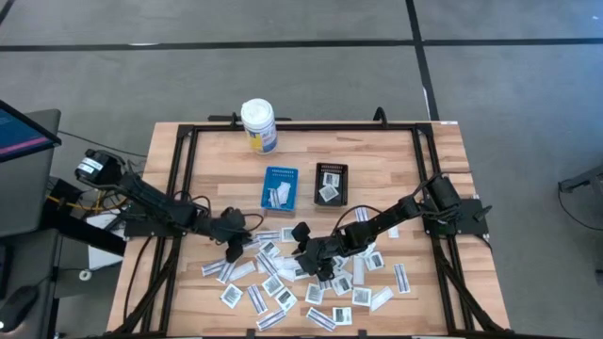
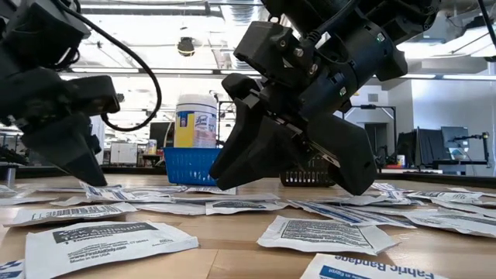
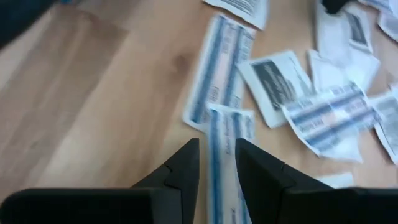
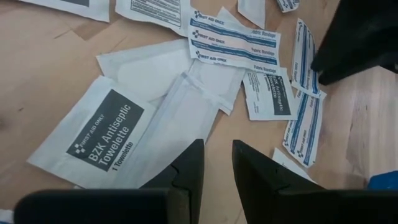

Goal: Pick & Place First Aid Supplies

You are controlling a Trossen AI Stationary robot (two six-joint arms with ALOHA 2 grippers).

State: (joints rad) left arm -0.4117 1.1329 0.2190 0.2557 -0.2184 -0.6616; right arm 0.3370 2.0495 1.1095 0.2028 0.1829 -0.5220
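First aid supplies [image 1: 283,282] spread loose over the front half of the bench [image 1: 217,160], many overlapping; flat white paper packets, squarish towelette sachets and narrow bandage strips. Blue tray [image 1: 279,186] and black tray [image 1: 331,183] at bench centre, a few packets already inside each; white bottle [image 1: 258,124] near the far edge.

Left gripper [image 3: 216,163] low over the left part of the pile, fingers slightly parted astride a narrow strip [image 3: 225,149]; grip not confirmed. Right gripper [image 4: 216,163] low over the middle of the pile, fingers slightly parted above a plain white packet [image 4: 186,118]; nothing held.

Handling, judged: very light, thin, limp, slick on wood. Hard to lift flat. Best taken by a raised or overhanging edge, one packet at a time; neighbours likely to drag along.
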